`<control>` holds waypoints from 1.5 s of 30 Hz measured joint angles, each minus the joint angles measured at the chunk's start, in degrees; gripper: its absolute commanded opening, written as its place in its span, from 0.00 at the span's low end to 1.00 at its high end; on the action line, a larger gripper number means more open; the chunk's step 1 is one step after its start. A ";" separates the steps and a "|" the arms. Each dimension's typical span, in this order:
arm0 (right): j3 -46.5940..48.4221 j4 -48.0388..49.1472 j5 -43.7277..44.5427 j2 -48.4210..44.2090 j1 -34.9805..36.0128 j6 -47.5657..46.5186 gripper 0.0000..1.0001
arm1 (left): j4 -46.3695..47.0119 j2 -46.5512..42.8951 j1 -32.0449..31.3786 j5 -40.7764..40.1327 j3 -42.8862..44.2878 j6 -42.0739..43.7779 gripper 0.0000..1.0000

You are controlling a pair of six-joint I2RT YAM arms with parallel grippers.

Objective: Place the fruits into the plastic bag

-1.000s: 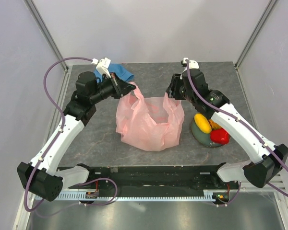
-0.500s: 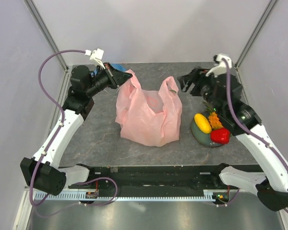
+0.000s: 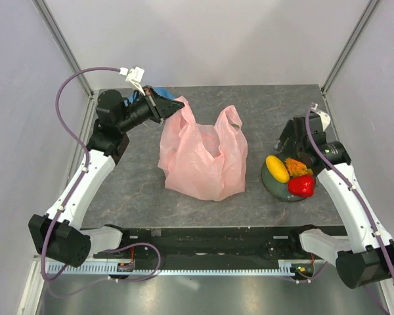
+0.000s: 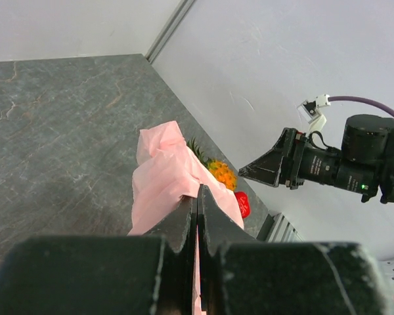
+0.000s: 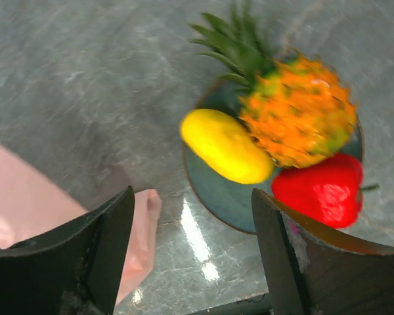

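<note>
The pink plastic bag (image 3: pixel 203 157) stands in the middle of the table. My left gripper (image 3: pixel 177 104) is shut on its left handle loop (image 4: pixel 164 177) and holds it up; the right handle loop (image 3: pixel 231 118) stands free. A yellow mango (image 3: pixel 276 168), an orange pineapple (image 3: pixel 297 167) and a shiny red fruit (image 3: pixel 301 186) lie on a dark round plate (image 3: pixel 270 182) to the right of the bag. My right gripper (image 3: pixel 290 139) is open and empty above the plate's far side. In the right wrist view the mango (image 5: pixel 226 146), pineapple (image 5: pixel 295 111) and red fruit (image 5: pixel 322 190) lie ahead of the open fingers.
A blue cloth hat (image 3: pixel 159 92) lies at the back left, behind my left gripper. The bag's edge (image 5: pixel 26 210) lies to the left of my right gripper. Enclosure walls stand around the table.
My right gripper has moved away from the bag's right handle, to the right and nearer, over the plate. My left gripper has kept its hold on the left handle.
</note>
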 measured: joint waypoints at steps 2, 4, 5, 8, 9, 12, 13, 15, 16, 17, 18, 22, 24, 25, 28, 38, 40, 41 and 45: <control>-1.49 -1.57 -0.59 -0.76 -3.34 0.98 0.82 | -0.07 -0.02 0.07 0.00 -0.37 0.00 0.02; -4.46 -2.21 -2.14 -1.73 -7.23 2.05 0.82 | -0.33 0.02 0.17 0.13 -0.39 0.00 0.02; -6.21 -2.82 -3.13 -2.01 -9.11 2.67 0.82 | -0.31 0.02 0.20 0.28 -0.39 0.02 0.02; -11.21 -4.48 -4.90 -3.04 -13.88 4.09 0.86 | -0.42 0.02 0.20 0.42 -0.39 0.00 0.02; -12.35 -5.27 -5.25 -3.56 -15.13 4.33 0.87 | -0.42 0.02 0.20 0.46 -0.44 0.00 0.02; -13.35 -7.04 -4.85 -5.29 -17.77 4.02 0.90 | -0.42 -0.02 0.20 0.92 -0.94 0.00 0.01; -13.35 -7.10 -4.61 -5.70 -18.05 3.89 0.90 | -0.46 -0.02 0.20 1.14 -1.14 0.00 0.01; -13.35 -7.17 -4.00 -6.10 -18.34 2.80 0.90 | -0.61 -0.02 0.20 1.36 -1.68 0.00 0.02; -13.38 -7.15 -3.82 -5.90 -18.34 2.38 0.90 | -0.66 -0.02 0.20 1.36 -1.81 0.00 0.02; -13.42 -7.13 -3.67 -5.44 -18.34 1.60 0.91 | -0.76 -0.02 0.20 1.38 -1.84 0.00 0.02; -13.51 -7.06 -3.43 -4.92 -18.34 0.70 0.91 | -0.74 -0.02 0.20 1.38 -1.84 0.00 0.02; -14.25 -6.60 -2.51 -3.56 -18.34 -3.82 0.90 | -0.66 -0.02 0.20 1.33 -1.84 0.00 0.02; -14.43 -6.01 -2.16 -3.67 -18.34 -6.19 0.88 | -0.63 -0.02 0.20 1.33 -1.84 0.00 0.02; -14.67 -5.31 -2.16 -3.76 -18.34 -7.23 0.88 | -0.59 -0.02 0.22 1.33 -1.84 0.00 0.01; -16.00 -3.13 -2.73 -3.96 -18.34 -9.40 0.86 | -0.63 -0.02 0.22 1.31 -1.84 0.00 0.02; -18.91 0.26 -4.26 -2.23 -18.34 -11.54 0.81 | -0.59 -0.02 0.22 1.33 -1.84 0.00 0.02; -19.17 0.55 -4.59 -1.99 -18.34 -11.69 0.80 | -0.55 -0.02 0.22 1.33 -1.84 0.00 0.02; -19.26 0.74 -4.83 -1.66 -18.36 -11.74 0.79 | -0.52 -0.02 0.22 1.33 -1.84 0.00 0.02; -19.34 1.11 -5.92 -0.94 -18.38 -12.50 0.75 | -0.50 -0.17 0.22 1.33 -1.97 0.00 0.02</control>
